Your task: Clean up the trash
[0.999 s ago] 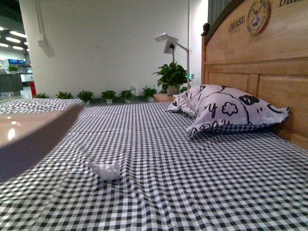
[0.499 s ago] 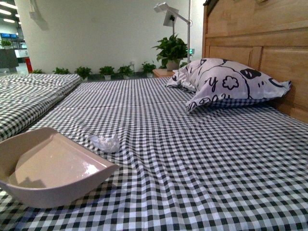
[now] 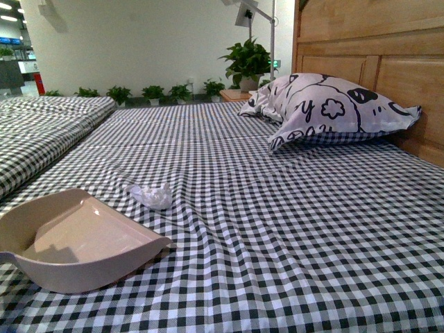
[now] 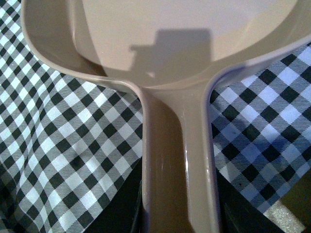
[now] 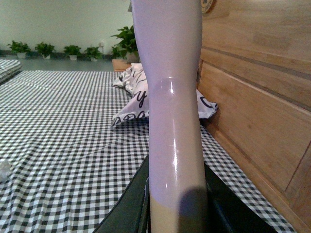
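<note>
The trash (image 3: 153, 195), a small crumpled white wad, lies on the checked bedspread (image 3: 277, 229) in the front view. The beige dustpan (image 3: 76, 239) rests on the bed just in front and left of the wad, its open lip a short way from it. In the left wrist view my left gripper (image 4: 177, 213) is shut on the dustpan's handle (image 4: 177, 160). In the right wrist view my right gripper (image 5: 177, 213) is shut on the white brush handle (image 5: 170, 97), which stands upright; its bristles are out of view. A white bit at that view's edge (image 5: 4, 170) may be the wad.
A black-and-white patterned pillow (image 3: 333, 107) lies against the wooden headboard (image 3: 368, 48) at the right. A folded checked quilt lies along the left. Potted plants (image 3: 152, 91) and a lamp stand beyond the bed's far end.
The dustpan has come down from high at the left onto the bedspread, in front and left of the wad. The front view has tilted downward. The wad has not moved.
</note>
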Controlling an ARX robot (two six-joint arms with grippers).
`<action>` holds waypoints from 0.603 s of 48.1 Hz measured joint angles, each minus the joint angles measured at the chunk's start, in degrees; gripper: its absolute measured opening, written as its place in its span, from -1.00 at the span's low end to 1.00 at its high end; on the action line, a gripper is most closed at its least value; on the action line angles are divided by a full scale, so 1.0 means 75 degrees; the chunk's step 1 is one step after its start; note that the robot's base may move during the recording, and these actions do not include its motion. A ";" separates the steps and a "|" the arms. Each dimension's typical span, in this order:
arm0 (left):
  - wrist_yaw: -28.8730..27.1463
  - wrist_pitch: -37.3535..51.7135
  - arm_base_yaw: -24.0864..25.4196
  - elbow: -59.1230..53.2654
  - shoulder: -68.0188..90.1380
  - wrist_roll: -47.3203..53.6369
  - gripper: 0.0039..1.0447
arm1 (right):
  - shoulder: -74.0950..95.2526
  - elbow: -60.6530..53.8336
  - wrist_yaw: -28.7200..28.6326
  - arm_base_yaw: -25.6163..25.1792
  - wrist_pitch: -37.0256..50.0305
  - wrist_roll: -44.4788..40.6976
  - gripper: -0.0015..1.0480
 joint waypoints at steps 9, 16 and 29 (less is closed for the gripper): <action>0.0003 -0.0149 -0.0026 0.0201 0.0207 0.0035 -0.51 | 0.0000 0.0000 0.0000 0.0003 0.0000 0.0000 -0.61; 0.0012 -0.0341 -0.0052 0.0283 0.0347 0.0099 -0.51 | 0.0000 0.0000 0.0000 0.0003 0.0000 0.0000 -0.61; 0.0029 -0.0889 -0.0079 0.0484 0.0361 0.0213 -0.51 | 0.0000 0.0000 0.0000 0.0003 0.0000 0.0000 -0.61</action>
